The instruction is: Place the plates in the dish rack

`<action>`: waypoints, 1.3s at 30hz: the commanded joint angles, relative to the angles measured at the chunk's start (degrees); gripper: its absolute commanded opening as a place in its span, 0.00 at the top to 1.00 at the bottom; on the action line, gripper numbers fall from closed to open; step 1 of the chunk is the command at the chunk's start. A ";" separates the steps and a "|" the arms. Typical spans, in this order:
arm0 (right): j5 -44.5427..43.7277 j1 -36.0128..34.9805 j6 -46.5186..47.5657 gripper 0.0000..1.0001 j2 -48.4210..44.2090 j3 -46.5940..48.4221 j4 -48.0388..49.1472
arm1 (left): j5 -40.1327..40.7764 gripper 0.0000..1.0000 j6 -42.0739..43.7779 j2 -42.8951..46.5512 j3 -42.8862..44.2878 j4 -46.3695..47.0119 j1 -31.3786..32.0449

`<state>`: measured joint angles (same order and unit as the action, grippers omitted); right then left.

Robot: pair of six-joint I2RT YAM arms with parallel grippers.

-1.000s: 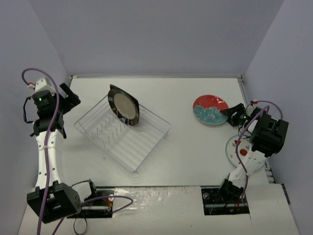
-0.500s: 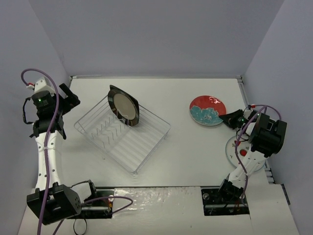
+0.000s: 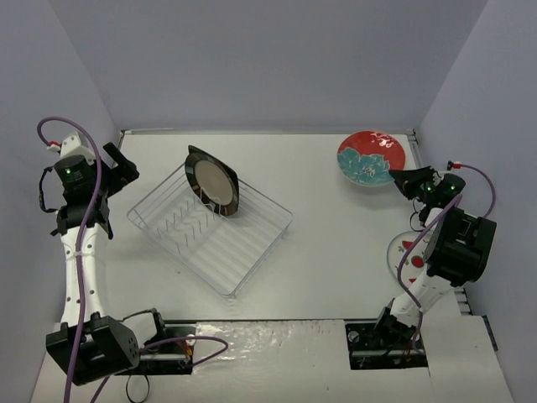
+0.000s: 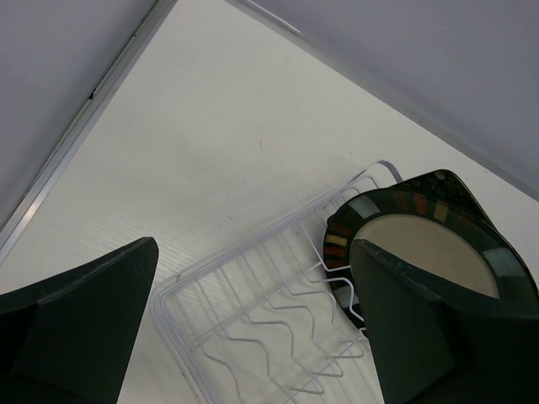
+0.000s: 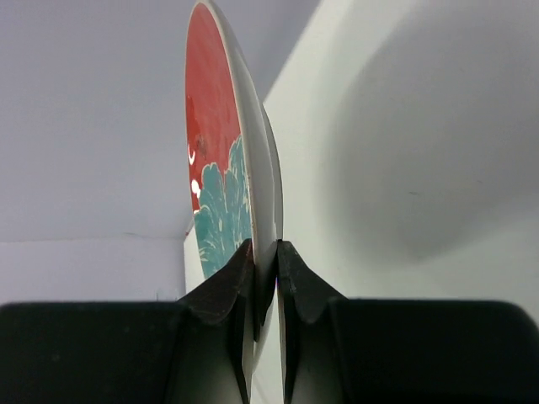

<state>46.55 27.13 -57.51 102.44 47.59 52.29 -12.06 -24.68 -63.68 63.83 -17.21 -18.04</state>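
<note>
One rack [image 3: 248,237], one striped plate [image 3: 214,181]; right gripper [image 3: 398,175] clamps one red plate [image 3: 369,155].

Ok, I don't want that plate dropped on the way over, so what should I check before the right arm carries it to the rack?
1. Grip: right gripper shut on the rim of the red-and-teal plate: ok.
2. Plate raised off the table: ok, as far as it looks.
3. Gap between plate and back wall: cannot tell.
4. Free tines in the dish rack: ok, bare on the near side of the beige plate standing in it.
5. Left gripper open, outside the rack's left corner, off the path: ok.
</note>
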 commanded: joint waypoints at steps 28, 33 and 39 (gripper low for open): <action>-16.74 -54.91 26.73 1.00 -2.63 62.77 -33.43 | -1.75 0.03 -3.36 2.41 -0.11 3.33 -0.41; -17.20 -62.12 31.06 1.00 2.01 67.72 -40.30 | -0.86 0.03 -3.05 3.65 -0.47 2.18 -0.41; -20.54 -67.34 36.76 1.00 4.60 69.23 -42.89 | 0.43 0.03 -2.92 5.70 -0.82 1.33 -0.33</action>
<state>27.89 -37.86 -23.47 110.48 109.92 0.39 -12.91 -27.22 -61.03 61.96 -17.82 -18.03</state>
